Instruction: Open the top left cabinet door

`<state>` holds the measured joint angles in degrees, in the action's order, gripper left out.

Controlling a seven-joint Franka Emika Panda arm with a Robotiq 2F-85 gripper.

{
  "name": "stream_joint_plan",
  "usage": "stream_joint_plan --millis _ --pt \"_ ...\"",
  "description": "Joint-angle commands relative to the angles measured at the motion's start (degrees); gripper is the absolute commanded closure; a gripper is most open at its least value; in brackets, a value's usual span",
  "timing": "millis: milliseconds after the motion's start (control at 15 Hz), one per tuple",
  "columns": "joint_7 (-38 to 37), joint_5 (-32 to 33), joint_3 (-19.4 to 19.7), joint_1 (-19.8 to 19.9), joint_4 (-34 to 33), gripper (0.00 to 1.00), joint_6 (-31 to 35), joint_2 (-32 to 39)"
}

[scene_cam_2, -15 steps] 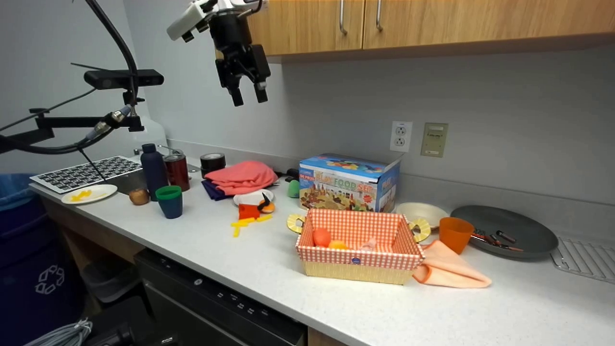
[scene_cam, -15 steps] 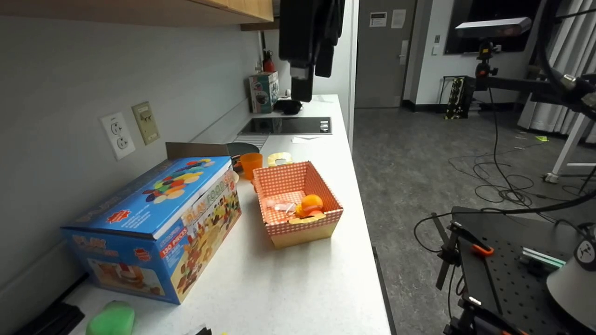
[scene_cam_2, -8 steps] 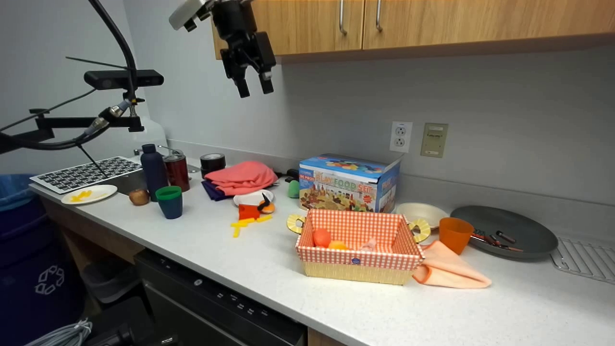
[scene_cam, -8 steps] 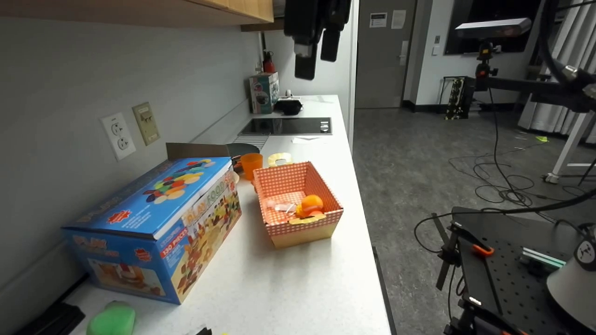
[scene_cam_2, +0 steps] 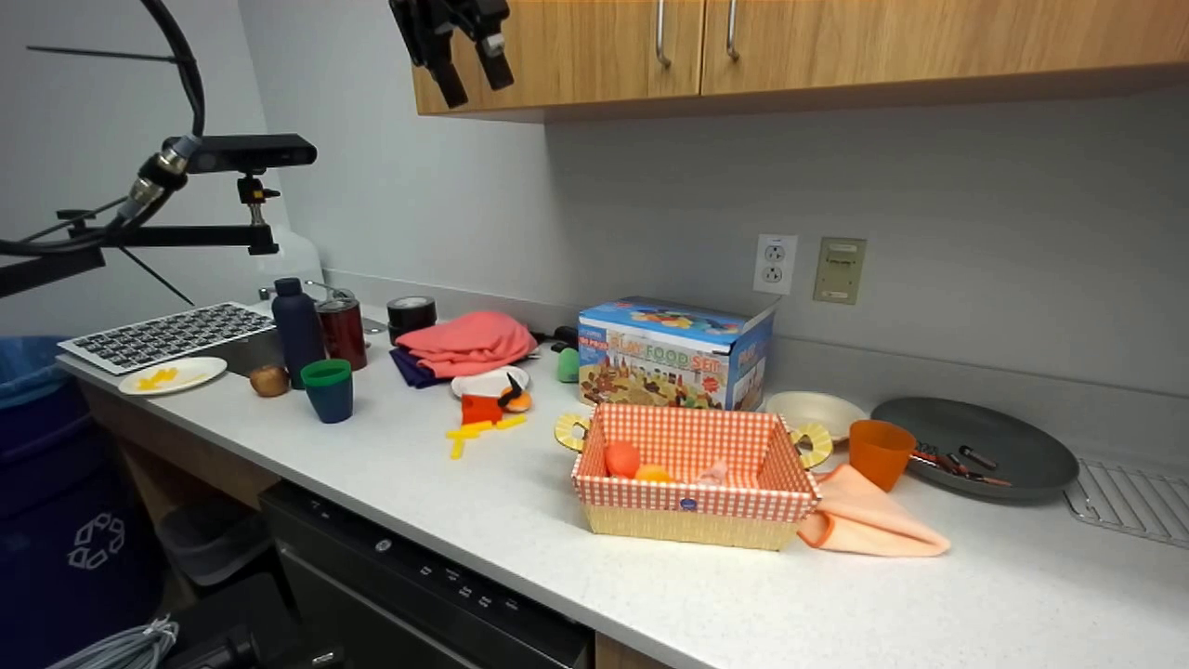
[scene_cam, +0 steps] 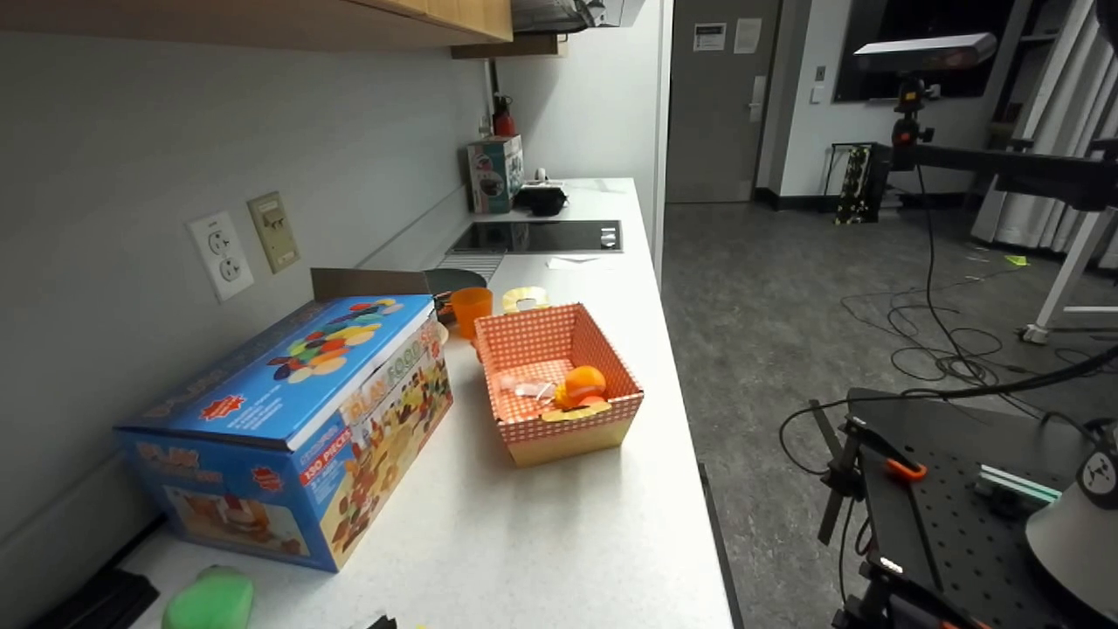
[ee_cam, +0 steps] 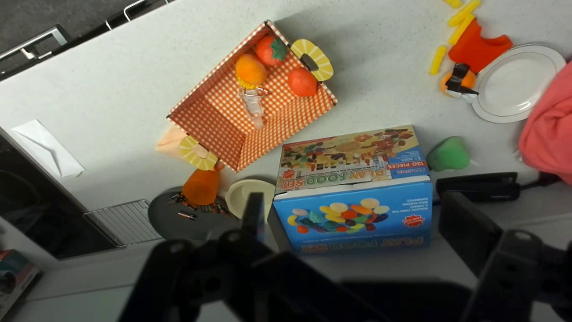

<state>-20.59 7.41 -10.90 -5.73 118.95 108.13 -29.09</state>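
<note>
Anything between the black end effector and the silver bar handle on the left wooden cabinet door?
Nothing visible. In an exterior view, only the bare face of the left wooden cabinet door shows between the open black two-fingered end effector and the silver bar handle. Depth between end effector and door can't be judged.

Past the right edge of the tabletop (scene_cam: pixel 568 542) in an exterior view, the robot's base (scene_cam: pixel 1079 550) is white and rounded, with a round, dark, pale-marked badge (scene_cam: pixel 1099 473). The jaws are black, their fingers (scene_cam_2: pixel 498 72) blocky and square-ended, one with a pale patch (scene_cam_2: pixel 495 44); blurred in the wrist view, the knuckles (ee_cam: pixel 518 243) look rounded. A thick black cable (scene_cam_2: pixel 192 88) with silvery connectors (scene_cam_2: pixel 141 197) shows above the tabletop's left corner.
</note>
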Motion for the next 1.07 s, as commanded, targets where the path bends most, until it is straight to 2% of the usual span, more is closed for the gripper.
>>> stream_joint_plan --millis 0,133,267,467,733,800,1000 --pt "0.3 -0.4 -0.6 0.8 0.1 0.00 0.0 -0.2" --pt "1.4 -1.0 0.2 0.8 0.1 0.00 0.4 0.0" --pt "4.9 -4.4 3.4 0.2 -0.8 0.00 1.7 -0.1" --pt "14.3 -9.6 9.3 -0.2 -3.6 0.00 3.1 -0.1" --pt "29.2 -16.0 15.8 -1.2 -10.4 0.00 2.7 3.5" --pt "24.2 -13.3 12.9 1.2 -6.1 0.00 3.1 0.7" --pt "25.1 -13.7 13.3 1.4 -6.4 0.00 3.1 1.0"
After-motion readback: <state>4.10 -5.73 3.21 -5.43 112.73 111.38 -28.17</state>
